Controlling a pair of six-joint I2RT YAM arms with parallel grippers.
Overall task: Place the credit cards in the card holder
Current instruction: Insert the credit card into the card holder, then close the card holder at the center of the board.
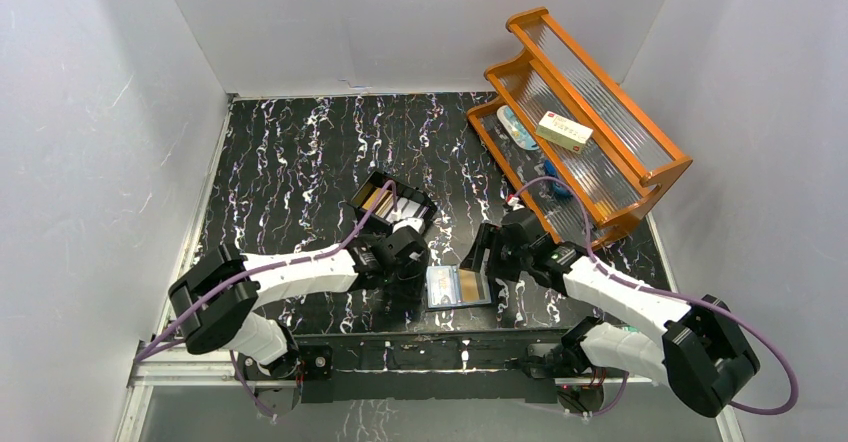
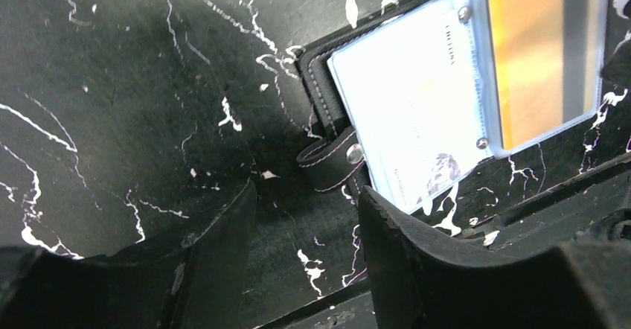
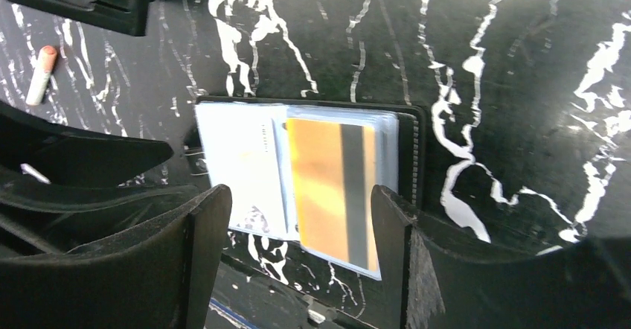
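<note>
The black card holder (image 1: 434, 289) lies open on the table near the front edge, between my two grippers. In its clear sleeves sit a pale white card (image 2: 409, 113) and an orange card (image 2: 532, 61) with a dark stripe. Its snap tab (image 2: 331, 161) points toward my left gripper (image 2: 305, 221), which is open and empty just left of the holder's edge (image 2: 320, 91). My right gripper (image 3: 298, 225) hovers open over the near end of the orange card (image 3: 327, 187), holding nothing. More credit cards (image 1: 378, 199) stand in a black box behind.
A rigid black box (image 1: 392, 205) sits just behind the left gripper. An orange-framed rack (image 1: 580, 122) stands at the back right with a cream-and-red carton (image 1: 563, 131) on it. A small pinkish stick (image 3: 41, 72) lies on the table. The table's front edge (image 2: 580, 187) is close.
</note>
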